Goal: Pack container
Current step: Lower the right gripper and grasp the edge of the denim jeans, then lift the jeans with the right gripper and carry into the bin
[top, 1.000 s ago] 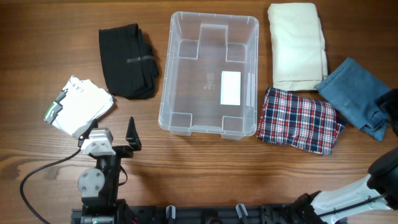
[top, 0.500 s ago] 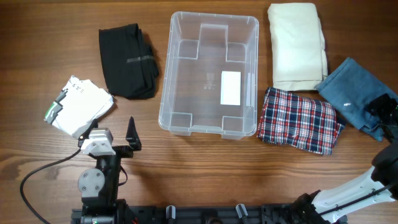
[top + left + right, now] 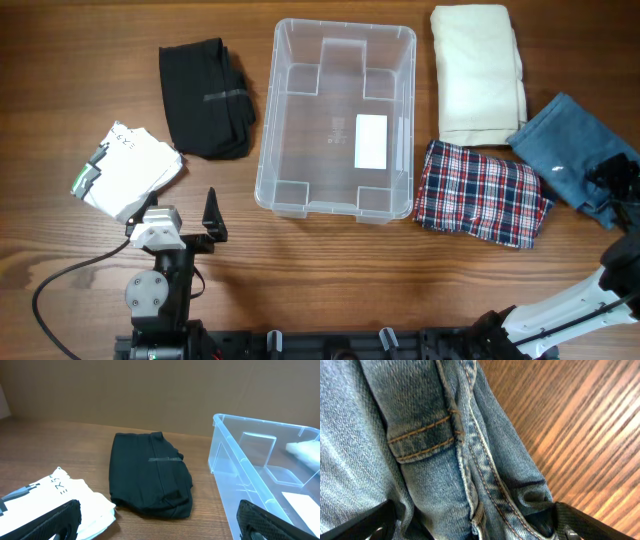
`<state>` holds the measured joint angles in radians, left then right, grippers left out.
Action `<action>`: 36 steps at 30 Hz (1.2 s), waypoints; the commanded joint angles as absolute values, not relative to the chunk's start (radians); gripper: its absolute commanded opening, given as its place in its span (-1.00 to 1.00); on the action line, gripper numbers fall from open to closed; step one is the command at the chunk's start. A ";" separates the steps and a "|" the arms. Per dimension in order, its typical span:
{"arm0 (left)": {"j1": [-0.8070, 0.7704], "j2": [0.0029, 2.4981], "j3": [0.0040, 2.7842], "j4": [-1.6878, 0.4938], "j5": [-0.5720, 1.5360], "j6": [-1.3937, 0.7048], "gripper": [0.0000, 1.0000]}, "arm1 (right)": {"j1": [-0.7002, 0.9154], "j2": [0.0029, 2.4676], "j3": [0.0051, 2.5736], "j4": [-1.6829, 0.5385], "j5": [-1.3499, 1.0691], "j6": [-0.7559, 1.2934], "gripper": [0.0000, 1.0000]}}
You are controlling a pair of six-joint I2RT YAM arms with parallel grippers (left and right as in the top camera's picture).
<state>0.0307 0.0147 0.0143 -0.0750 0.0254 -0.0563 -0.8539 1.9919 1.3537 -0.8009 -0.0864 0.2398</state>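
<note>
Container (image 3: 268,130) sits mid-table between a black folded garment (image 3: 205,95) and a plaid shirt (image 3: 480,190). Folded jeans (image 3: 565,135) lie far right, my right gripper (image 3: 615,185) released, fingers straddling them. My left gripper (image 3: 182,210) hangs released.

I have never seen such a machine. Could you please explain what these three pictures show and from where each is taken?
This is a robot with two arms at a wooden table; each arm ends in a two-finger gripper. One picture looks down from above. The other two come from cameras on the wrists; the black tips at their lower corners are the gripper's own fingers. On the table stands a clear container, nothing in it yet, with folded clothes around: a black garment and a white printed garment to its left, a cream garment, a plaid garment and jeans to its right. The left gripper is open and holds nothing. The right gripper, also open, straddles the jeans' edge.
</note>
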 commanded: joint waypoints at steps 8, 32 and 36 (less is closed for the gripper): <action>0.024 0.010 0.007 -0.074 0.033 -0.037 0.99 | -0.869 2.072 1.314 -0.875 -0.046 0.238 0.99; 0.024 0.010 0.007 -0.074 0.033 -0.037 1.00 | -0.867 2.051 1.385 -0.874 -0.260 0.228 -0.92; 0.024 0.010 0.007 -0.074 0.033 -0.037 1.00 | -0.867 1.877 1.408 -0.815 -0.456 0.183 -0.92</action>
